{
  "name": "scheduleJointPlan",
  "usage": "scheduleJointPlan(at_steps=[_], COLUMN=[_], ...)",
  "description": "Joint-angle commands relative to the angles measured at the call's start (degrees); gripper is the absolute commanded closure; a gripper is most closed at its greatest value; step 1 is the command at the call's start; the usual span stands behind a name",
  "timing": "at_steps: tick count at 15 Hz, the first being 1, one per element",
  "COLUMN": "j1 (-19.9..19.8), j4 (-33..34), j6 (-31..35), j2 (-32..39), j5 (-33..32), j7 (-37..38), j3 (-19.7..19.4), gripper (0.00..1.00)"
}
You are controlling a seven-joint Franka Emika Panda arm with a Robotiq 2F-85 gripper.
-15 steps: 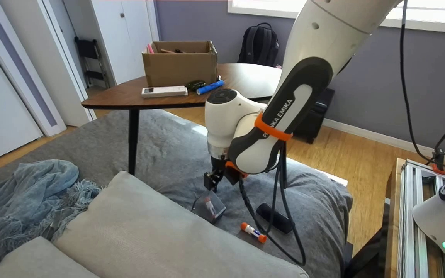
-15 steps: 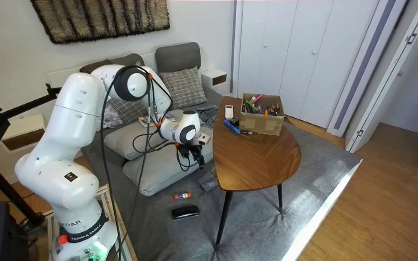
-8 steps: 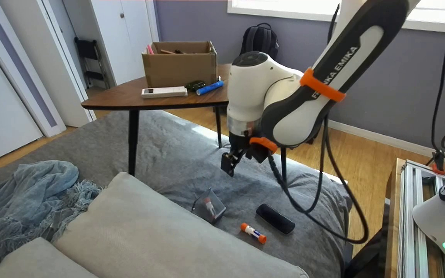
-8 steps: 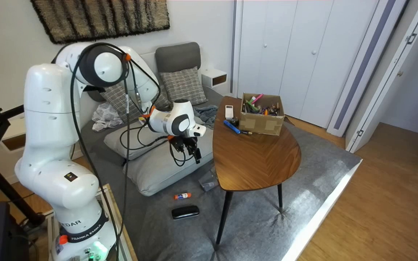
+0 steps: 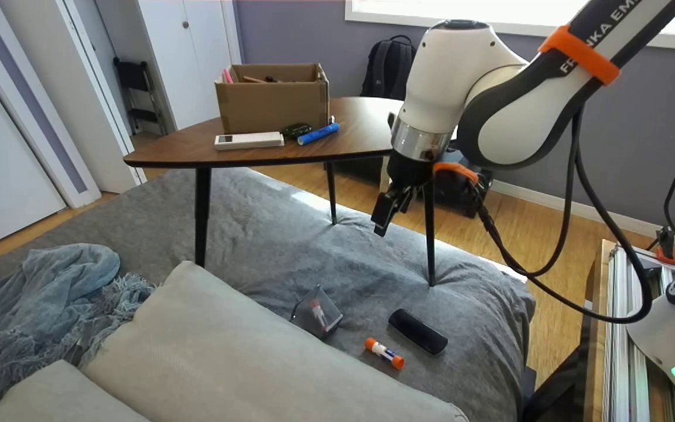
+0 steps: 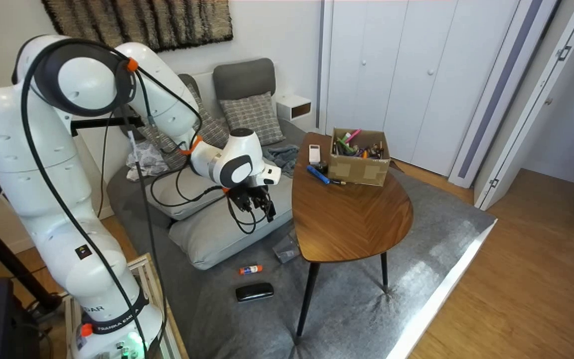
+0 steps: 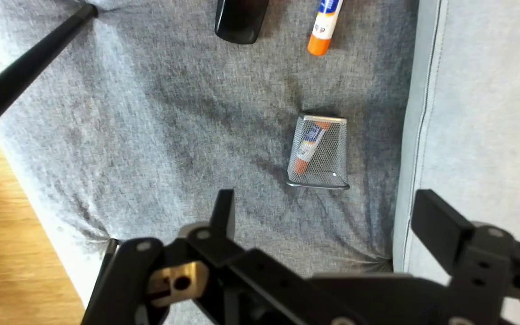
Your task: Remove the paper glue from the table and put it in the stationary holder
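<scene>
The paper glue [image 7: 309, 146] has orange-red ends and a pale, blue-marked body. It lies inside the mesh holder [image 7: 334, 155], seen through the mesh. The holder seems to lie on its side on the grey cover, by the cushion; in both exterior views it is near the table [image 5: 173, 143] [image 6: 352, 219], not on it [image 5: 330, 309] [image 6: 286, 252]. The glue shows dimly in an exterior view [image 5: 317, 312]. My gripper [image 7: 325, 198] is open and empty, with its fingers wide apart. It hangs in the air above the cover, apart from the holder [image 5: 380, 223] [image 6: 270, 217].
Another orange-and-white glue stick [image 5: 384, 353] [image 7: 324, 27] and a black case [image 5: 418, 332] [image 6: 254, 292] lie on the cover. A cardboard box [image 5: 273, 105] of pens, a blue marker [image 6: 318, 174] and a white device [image 5: 249, 139] are on the table. A table leg [image 7: 30, 63] stands nearby.
My gripper has risen and moved away from above the holder, and the arm has drawn back toward its base. The holder, both glue sticks and the black case have not moved.
</scene>
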Motion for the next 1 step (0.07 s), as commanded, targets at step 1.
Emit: scheduleJointPlan(at_steps=[1], j1=[-2.35], j4=[0.34], j6=[-0.14], j2=[0.47], j5=[-0.55], j7=[0.41], j3=[2.42], gripper=[0.0])
